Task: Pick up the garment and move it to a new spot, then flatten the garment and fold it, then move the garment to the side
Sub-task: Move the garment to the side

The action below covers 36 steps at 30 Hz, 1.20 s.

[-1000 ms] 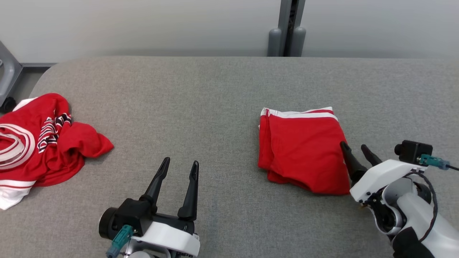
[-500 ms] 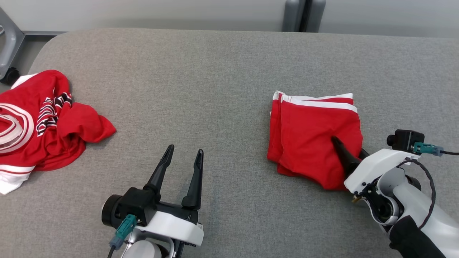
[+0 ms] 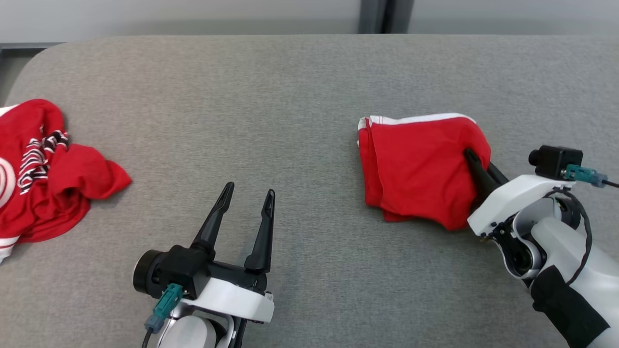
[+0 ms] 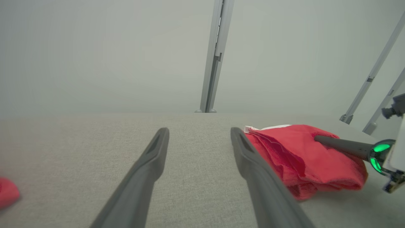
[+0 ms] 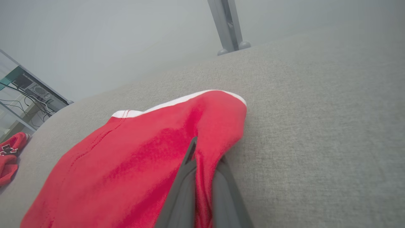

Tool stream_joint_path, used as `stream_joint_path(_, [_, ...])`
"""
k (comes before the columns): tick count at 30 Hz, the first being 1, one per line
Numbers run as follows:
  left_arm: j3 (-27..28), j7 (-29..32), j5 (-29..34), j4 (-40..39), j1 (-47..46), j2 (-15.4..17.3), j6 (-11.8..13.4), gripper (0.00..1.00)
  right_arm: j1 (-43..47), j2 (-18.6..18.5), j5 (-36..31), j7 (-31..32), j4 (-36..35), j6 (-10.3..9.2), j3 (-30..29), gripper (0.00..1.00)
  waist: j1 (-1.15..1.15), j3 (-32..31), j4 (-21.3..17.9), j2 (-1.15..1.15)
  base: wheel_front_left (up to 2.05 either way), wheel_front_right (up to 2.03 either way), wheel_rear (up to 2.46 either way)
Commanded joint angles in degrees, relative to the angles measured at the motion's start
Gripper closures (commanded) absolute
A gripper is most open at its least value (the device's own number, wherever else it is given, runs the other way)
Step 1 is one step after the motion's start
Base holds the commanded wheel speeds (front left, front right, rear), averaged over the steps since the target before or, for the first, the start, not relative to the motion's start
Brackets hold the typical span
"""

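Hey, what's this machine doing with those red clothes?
The robot's right pincer is clamped shut on the right edge of a folded red garment with white trim, which lies on the grey padded table. That edge is bunched up a little at the grip. Its left pincer hangs open above bare table, holding nothing. A crumpled red jersey lies apart at the far left.
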Motion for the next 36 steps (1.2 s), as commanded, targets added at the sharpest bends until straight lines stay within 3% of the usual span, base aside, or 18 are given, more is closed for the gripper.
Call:
stream_joint_path(1, [0.4,-0.2,0.6,-0.3,-0.8,0.2,-0.4,0.0,-0.9,-0.2,-0.5,-0.7,0.1,0.01,0.1,1.0,0.0,0.6,-1.1,0.0,0.0,0.0,0.0])
stream_joint_path(6, [0.9,-0.2,1.6,0.0,-1.3,0.2,-0.9,0.0,-2.0,0.3,-1.0,-1.0,-0.4,0.01,0.1,1.0,0.0,1.2,-3.8,0.0,0.0,0.0,0.0])
stream_joint_path(25, [2.6,-0.2,7.2,1.5,-3.9,1.4,-4.3,0.0,2.1,4.6,-5.3,-0.9,-3.8,0.01,-7.3,1.0,0.0,4.0,-22.7,0.0,0.0,0.0,0.0])
stream_joint_path(31, [1.7,-0.2,8.2,1.7,-5.3,1.7,-5.1,0.0,0.7,4.8,-8.3,-0.9,-3.6,0.01,-8.2,1.0,0.0,5.8,-25.9,0.0,0.0,0.0,0.0])
stream_joint_path(36, [0.6,0.1,9.0,1.0,-7.2,2.0,-5.5,0.0,-2.4,3.6,-13.3,-0.9,-2.6,0.01,-8.4,1.0,0.0,8.0,-26.4,0.0,0.0,0.0,0.0])
